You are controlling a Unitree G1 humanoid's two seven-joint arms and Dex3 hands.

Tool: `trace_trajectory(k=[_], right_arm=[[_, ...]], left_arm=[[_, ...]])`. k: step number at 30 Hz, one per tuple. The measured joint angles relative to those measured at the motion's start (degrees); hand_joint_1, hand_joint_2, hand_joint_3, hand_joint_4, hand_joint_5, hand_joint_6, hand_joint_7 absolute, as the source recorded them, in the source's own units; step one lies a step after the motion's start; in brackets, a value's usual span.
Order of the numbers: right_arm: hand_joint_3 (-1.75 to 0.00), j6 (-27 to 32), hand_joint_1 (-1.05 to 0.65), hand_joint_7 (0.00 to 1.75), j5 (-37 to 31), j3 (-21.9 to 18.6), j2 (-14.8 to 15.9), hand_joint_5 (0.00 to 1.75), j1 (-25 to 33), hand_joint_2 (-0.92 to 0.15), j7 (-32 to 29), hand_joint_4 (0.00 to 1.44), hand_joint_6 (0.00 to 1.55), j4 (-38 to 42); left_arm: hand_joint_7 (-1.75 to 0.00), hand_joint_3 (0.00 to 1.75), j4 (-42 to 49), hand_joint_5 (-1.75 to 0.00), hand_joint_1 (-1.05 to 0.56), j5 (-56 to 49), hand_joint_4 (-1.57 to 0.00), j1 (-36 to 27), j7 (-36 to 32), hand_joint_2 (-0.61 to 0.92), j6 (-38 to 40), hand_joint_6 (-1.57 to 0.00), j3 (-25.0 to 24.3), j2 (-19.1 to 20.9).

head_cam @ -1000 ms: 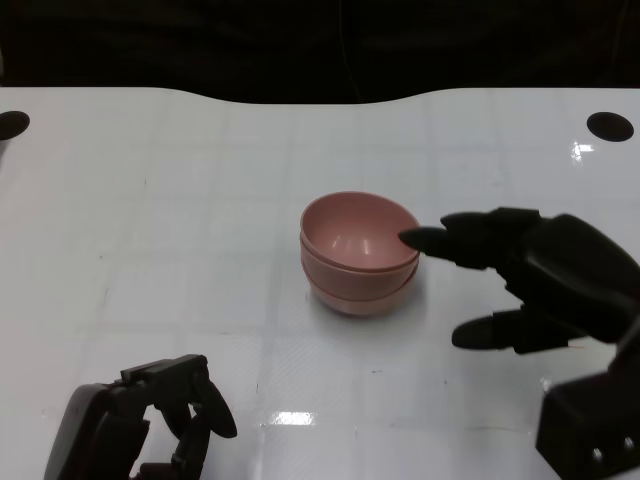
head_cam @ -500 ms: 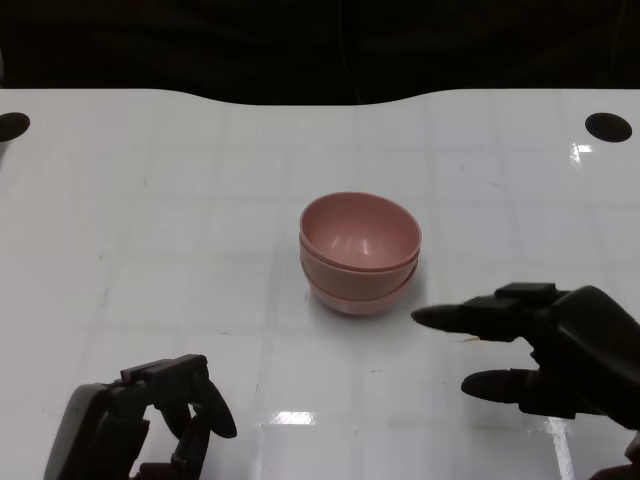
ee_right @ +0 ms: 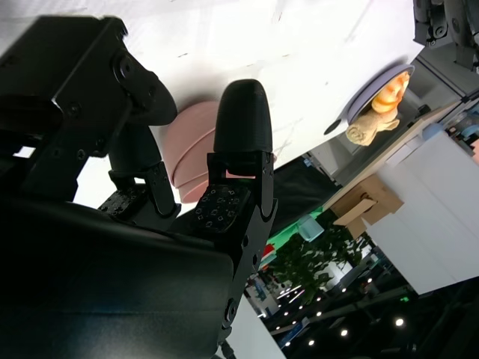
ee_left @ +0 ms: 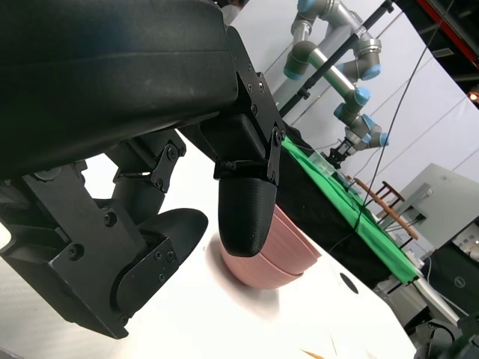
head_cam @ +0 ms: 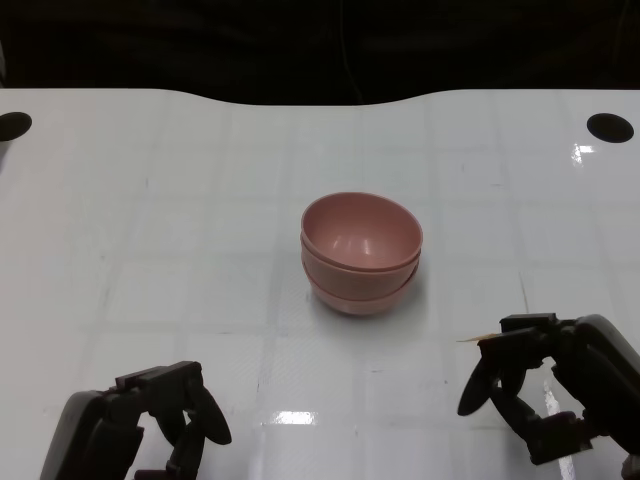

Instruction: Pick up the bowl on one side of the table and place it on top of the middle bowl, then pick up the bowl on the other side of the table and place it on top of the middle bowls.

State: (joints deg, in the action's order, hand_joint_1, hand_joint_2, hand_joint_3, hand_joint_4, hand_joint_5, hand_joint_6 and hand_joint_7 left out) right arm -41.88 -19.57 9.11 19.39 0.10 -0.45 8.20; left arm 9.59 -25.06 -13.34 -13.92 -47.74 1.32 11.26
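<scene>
Pink bowls [head_cam: 361, 252] nested in one stack, mid white bench [head_cam: 180, 200]. Left hand [head_cam: 140, 432] and right hand [head_cam: 555, 395] curled, empty, near edge.

A white tabletop [head_cam: 200, 180] carries two dark round holes, at ten o'clock [head_cam: 13, 125] and two o'clock [head_cam: 610, 127].

Robotics lab or exhibition hall: white table [head_cam: 200, 200]; blue-jointed robot arms [ee_left: 337, 56] at 1 o'clock over green-covered bench [ee_left: 352, 217]; ceiling spotlights [ee_right: 329, 318].
</scene>
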Motion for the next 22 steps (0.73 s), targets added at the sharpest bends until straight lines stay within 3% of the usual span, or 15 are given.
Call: trace_trajectory(k=[8, 22], right_arm=[[-1.69, -1.26, 0.35, 1.36, 4.03, 0.19, 0.0, 1.71, -2.03, -0.07, 4.44, 1.01, 0.97, 4.39], [-1.68, -2.28, 0.32, 1.33, 5.21, 0.25, -0.73, 1.7, -3.99, -0.05, 6.88, 1.01, 0.95, 7.7]], left_arm=[[-1.4, 1.54, 0.94, -1.61, -0.07, 0.53, -0.94, 0.02, 0.0, 0.23, -0.04, -0.88, -0.42, 0.01], [-1.28, 1.54, 3.66, -1.57, -0.07, 0.88, -0.94, 1.13, 0.0, 0.21, -1.69, -0.94, -0.91, 0.05]])
